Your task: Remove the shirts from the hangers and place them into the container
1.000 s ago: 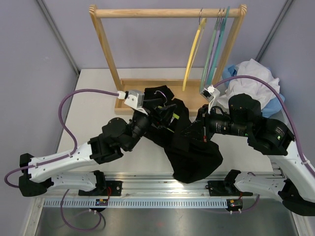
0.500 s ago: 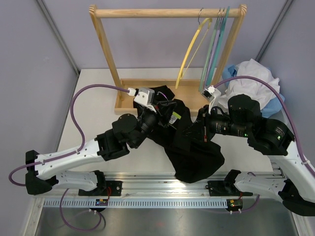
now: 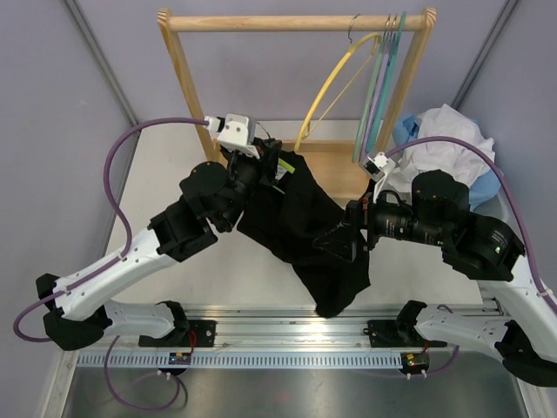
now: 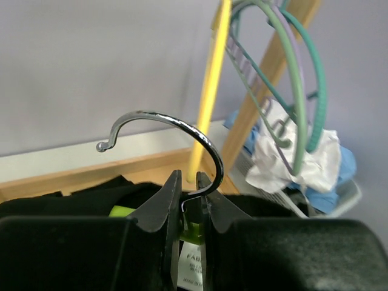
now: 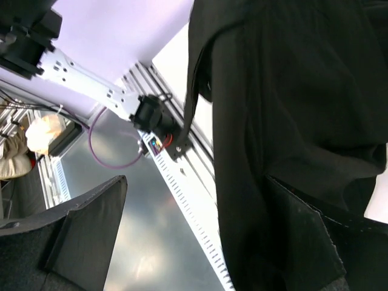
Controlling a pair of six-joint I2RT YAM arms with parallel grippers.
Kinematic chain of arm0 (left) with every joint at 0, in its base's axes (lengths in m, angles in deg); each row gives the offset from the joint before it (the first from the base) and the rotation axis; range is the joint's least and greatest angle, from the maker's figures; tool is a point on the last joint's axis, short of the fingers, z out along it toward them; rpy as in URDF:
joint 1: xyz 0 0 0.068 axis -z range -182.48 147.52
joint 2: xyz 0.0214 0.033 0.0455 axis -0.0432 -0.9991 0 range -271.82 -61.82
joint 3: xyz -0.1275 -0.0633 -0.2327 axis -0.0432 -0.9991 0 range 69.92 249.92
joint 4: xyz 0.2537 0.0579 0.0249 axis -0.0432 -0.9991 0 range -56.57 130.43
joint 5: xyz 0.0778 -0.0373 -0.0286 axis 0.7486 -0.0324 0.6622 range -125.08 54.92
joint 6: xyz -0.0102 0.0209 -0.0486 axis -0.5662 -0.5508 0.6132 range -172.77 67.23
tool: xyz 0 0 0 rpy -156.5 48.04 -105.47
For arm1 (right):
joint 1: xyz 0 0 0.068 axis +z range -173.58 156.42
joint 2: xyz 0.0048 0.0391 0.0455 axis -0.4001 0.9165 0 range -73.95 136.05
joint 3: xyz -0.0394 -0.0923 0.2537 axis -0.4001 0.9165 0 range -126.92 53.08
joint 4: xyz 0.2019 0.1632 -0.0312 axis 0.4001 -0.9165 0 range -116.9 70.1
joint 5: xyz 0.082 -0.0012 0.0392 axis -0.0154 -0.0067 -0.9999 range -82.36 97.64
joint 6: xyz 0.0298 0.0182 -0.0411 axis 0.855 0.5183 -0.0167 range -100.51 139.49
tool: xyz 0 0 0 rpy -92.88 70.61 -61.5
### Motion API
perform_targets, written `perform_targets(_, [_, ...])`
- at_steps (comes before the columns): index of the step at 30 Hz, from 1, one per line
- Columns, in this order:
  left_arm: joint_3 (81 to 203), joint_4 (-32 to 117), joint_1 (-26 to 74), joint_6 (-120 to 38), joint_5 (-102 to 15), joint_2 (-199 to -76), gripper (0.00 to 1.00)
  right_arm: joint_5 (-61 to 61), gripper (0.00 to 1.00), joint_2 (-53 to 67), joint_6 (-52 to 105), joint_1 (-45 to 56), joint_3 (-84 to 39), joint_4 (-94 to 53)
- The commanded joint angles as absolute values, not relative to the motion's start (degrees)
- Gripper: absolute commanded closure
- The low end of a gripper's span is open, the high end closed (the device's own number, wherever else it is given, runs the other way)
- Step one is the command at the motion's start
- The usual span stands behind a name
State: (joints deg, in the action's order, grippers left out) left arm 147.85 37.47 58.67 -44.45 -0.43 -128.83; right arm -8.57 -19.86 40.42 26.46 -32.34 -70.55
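**Up by its hook: black shirt (image 3: 305,218) dangles from the left gripper (image 3: 268,161)**

From above, the left gripper is clenched on the lime green hanger (image 4: 121,211). It is raised over the white table (image 3: 165,200), just in front of the wooden rack (image 3: 296,22). The black shirt drapes from that grip. Its long axis slants from the far left down to the near right, and its lowest tip is close to the metal rail (image 3: 287,335) by the arm bases. The right gripper (image 3: 329,244) sits at the shirt's right edge. A yellow hanger (image 3: 335,83) hangs askew on the rack's bar. At the far right corner the white shirt (image 3: 444,139) lies heaped with a light blue garment (image 3: 481,187). Lilac-grey walls (image 3: 78,96) close in the table.

From the left wrist, the fingers (image 4: 167,203) pinch the shank of the metal hook (image 4: 170,124). The hook stands upright above them, its open end curling to the left. Beyond it hang the pale green hanger (image 4: 285,60) and the teal hanger (image 4: 318,91). The white shirt sits in the container (image 4: 342,197).

From the right wrist, the jaws are released and spread wide. Black fabric hangs lengthwise down the view, lying against the right-hand finger (image 5: 303,236).
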Motion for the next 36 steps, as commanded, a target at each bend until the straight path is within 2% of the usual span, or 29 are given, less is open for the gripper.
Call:
perform_targets(1, [156.57, 38.87, 54.74, -46.44, 1.39, -128.97, 1.00, -9.24, 0.01, -21.30, 39.88, 27.13, -31.12, -72.11])
perform_targets(16, [175.73, 33.14, 52.10, -52.06, 2.89, -136.70, 1.00, -7.92, 0.01, -23.32, 40.94, 27.13, -25.85, -70.88])
perform_targets(17, [176.44, 32.96, 52.10, -52.15, 2.89, -136.97, 1.00, -7.75, 0.05, -23.41, 40.85, 27.13, -25.41, -70.79])
perform_targets(18, [176.88, 32.96, 52.10, -52.15, 3.15, -137.32, 1.00, -7.48, 0.18, -23.50, 40.85, 27.13, -25.23, -70.96])
perform_targets(19, [177.49, 33.22, 52.10, -52.41, 3.58, -137.76, 1.00, -6.78, 0.27, -23.59, 40.85, 27.13, -24.97, -70.96])
perform_targets(20, [177.76, 33.31, 52.02, -52.42, 3.76, -137.93, 1.00, -6.60, 0.48, -23.76, 40.85, 27.13, -24.96, -71.05])
perform_targets(21, [178.11, 33.40, 52.02, -52.42, 3.94, -138.11, 1.00, -5.38, 0.97, -23.85, 40.94, 27.13, -24.96, -71.31])
perform_targets(22, [179.33, 32.97, 51.93, -52.42, 4.55, -138.72, 1.00, -4.76, 1.00, -24.03, 41.11, 27.13, -25.14, -71.75])
perform_targets(30, [181.89, 31.90, 48.07, -55.93, 11.14, -140.84, 1.00, -2.92, 1.00, -28.59, 42.17, 27.13, -25.66, -74.83])
perform_targets(36, [181.89, 36.89, 42.53, -58.99, 19.83, -137.06, 1.00, 0.69, 1.00, -32.81, 43.40, 27.13, -25.93, -78.87])
